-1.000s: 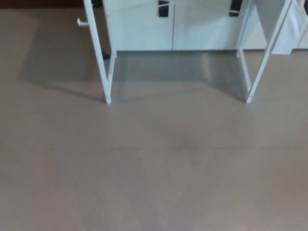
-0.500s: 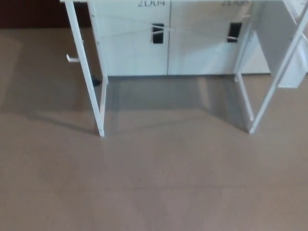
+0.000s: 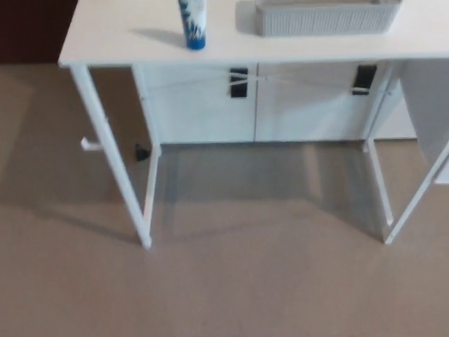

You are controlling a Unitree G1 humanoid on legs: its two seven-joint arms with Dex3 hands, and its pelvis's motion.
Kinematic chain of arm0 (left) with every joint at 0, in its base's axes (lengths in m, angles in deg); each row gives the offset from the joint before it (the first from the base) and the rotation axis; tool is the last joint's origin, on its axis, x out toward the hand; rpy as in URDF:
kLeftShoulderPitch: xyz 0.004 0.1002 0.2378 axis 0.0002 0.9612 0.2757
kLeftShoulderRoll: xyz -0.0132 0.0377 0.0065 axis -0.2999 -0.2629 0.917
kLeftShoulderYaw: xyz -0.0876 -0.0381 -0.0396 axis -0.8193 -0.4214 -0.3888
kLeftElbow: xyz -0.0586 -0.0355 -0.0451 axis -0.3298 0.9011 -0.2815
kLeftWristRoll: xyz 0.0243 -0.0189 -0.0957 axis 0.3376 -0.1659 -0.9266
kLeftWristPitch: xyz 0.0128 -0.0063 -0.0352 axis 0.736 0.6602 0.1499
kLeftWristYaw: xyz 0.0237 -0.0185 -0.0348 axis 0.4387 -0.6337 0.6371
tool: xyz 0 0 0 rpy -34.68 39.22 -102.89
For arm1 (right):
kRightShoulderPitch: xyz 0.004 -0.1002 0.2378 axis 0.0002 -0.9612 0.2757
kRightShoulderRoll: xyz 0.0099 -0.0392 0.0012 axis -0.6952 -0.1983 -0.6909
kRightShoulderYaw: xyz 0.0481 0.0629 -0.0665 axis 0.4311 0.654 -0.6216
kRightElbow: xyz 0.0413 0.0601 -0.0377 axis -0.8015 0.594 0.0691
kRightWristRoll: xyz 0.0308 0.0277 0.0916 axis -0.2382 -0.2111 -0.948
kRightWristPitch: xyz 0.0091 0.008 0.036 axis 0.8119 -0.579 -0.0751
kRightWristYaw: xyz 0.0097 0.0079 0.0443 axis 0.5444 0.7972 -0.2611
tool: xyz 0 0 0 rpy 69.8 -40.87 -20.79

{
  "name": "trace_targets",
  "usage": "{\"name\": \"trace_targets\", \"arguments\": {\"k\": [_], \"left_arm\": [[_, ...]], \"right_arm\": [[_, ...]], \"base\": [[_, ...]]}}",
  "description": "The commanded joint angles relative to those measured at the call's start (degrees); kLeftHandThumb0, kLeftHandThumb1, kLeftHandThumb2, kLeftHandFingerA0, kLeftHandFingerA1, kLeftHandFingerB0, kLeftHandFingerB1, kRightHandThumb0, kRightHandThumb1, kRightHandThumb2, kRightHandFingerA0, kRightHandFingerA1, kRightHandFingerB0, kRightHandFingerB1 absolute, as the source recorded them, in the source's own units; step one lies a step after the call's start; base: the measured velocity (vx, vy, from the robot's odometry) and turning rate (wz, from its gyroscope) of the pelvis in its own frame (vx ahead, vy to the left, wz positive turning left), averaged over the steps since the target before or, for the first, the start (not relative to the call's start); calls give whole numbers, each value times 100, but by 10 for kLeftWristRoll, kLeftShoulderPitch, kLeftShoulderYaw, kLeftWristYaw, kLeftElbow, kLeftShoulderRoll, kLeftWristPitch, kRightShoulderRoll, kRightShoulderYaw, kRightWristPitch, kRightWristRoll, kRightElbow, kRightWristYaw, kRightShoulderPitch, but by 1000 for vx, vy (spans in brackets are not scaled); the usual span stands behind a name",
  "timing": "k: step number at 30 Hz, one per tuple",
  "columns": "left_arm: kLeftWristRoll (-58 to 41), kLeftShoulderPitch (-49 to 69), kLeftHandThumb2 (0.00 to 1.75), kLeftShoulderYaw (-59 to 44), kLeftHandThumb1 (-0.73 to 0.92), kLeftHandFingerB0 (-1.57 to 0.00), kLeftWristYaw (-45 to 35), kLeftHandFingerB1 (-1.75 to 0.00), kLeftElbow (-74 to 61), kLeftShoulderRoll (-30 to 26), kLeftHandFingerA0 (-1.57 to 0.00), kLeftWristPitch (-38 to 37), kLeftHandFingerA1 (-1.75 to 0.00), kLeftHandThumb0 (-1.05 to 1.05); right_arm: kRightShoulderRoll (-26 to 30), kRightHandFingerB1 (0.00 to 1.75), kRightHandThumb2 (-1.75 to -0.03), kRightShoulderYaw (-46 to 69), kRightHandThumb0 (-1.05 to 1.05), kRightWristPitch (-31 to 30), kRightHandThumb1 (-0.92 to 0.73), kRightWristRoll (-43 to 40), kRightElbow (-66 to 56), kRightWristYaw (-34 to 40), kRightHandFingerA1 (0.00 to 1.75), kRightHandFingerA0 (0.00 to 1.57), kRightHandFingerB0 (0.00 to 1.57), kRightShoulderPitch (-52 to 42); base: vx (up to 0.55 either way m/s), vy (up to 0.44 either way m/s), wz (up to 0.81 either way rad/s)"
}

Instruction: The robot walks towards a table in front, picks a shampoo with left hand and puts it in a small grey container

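Standing upright near the left end of the white table point(image 3: 116, 38), the blue-and-white shampoo tube point(image 3: 193, 27) is cut off by the top edge, so its upper part and label are unreadable. The small grey ribbed container point(image 3: 324, 19) sits well to its right on the same tabletop, its rim and inside also cropped. Neither robot hand shows, so their fingers cannot be judged. Behind the table legs point(image 3: 116, 161) stand white cabinet doors point(image 3: 203, 105) with black handles point(image 3: 238, 82). Half a second ago only legs and cabinets showed; the robot has moved closer, bringing the tabletop in.
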Motion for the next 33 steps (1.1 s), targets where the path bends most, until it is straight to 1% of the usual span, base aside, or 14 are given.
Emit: {"name": "trace_targets", "arguments": {"k": [1, 8, 9, 14, 15, 17, 18, 23, 24, 27, 28, 29, 30, 33], "left_arm": [[-8, 3, 57, -6, 55, -36, -8, -35, -3, -12, -60, -10, -44, -32], [-7, 4, 57, -9, 55, -36, -14, -35, -2, -13, -62, -9, -46, -32], [-4, 4, 57, -6, 55, -35, -13, -35, -2, -14, -57, -11, -44, -35], [-7, 5, 57, -10, 55, -36, -16, -35, -2, -17, -57, -12, -44, -34], [-9, 5, 72, -12, 43, -31, -17, -45, -2, -17, -58, -12, -57, -40], [-11, 6, 57, -15, 54, -36, -18, -35, -2, -16, -62, -11, -46, -32], [-6, 8, 57, -11, 55, -36, -15, -36, -4, -17, -61, -15, -45, -33], [-2, 8, 57, -8, 55, -38, -12, -36, -2, -20, -64, -14, -46, -34], [-4, 9, 74, -10, 43, -34, -13, -47, -1, -21, -58, -13, -58, -41], [-4, 9, 74, -10, 43, -34, -13, -47, -1, -21, -58, -13, -58, -41], [0, 9, 75, -7, 44, -35, -11, -48, -1, -21, -58, -13, -58, -41], [0, 9, 75, -6, 44, -35, -10, -48, -1, -21, -58, -13, -58, -41], [-1, 10, 57, -7, 56, -41, -12, -38, -1, -21, -61, -14, -47, -34], [-4, 10, 57, -9, 56, -40, -16, -37, -2, -25, -59, -13, -44, -33]], "right_arm": [[0, 48, -73, -7, -37, -3, -51, 9, 1, 3, 57, 69, 47, -1], [-2, 49, -74, -6, -37, -6, -50, 5, 2, -4, 58, 70, 47, 1], [-2, 39, -57, -6, -27, -6, -59, 5, 2, -6, 47, 72, 53, 1], [-5, 39, -57, -9, -27, -9, -59, 8, 3, -8, 48, 73, 54, 7], [-6, 49, -73, -10, -36, -10, -50, 8, 2, -9, 57, 69, 49, 8], [-7, 49, -73, -12, -36, -12, -51, 9, 2, -11, 57, 68, 49, 10], [-8, 39, -57, -12, -26, -12, -60, 9, 2, -12, 47, 70, 53, 11], [-11, 39, -57, -19, -26, -15, -60, 13, 2, -12, 46, 70, 54, 15], [-13, 40, -57, -21, -27, -15, -60, 14, 2, -11, 48, 73, 55, 17], [-13, 40, -57, -22, -27, -15, -60, 13, 2, -11, 48, 73, 55, 17], [-12, 51, -75, -25, -37, -12, -52, 16, 2, -13, 59, 70, 51, 16], [-12, 51, -75, -26, -37, -12, -52, 16, 2, -13, 59, 70, 51, 16], [-12, 51, -75, -26, -37, -12, -52, 16, 2, -14, 59, 70, 51, 16], [-17, 40, -58, -27, -29, -15, -62, 17, 2, -16, 48, 73, 55, 23]], "base": [[534, 205, -66], [410, 135, -2], [260, 6, 10], [275, -103, 13], [323, -183, 15], [305, -140, 47], [280, -133, -9], [167, -63, -3], [92, 22, -6], [87, 92, -8], [107, 151, -11], [205, 127, -6], [90, 146, 45], [86, 143, -2]]}}
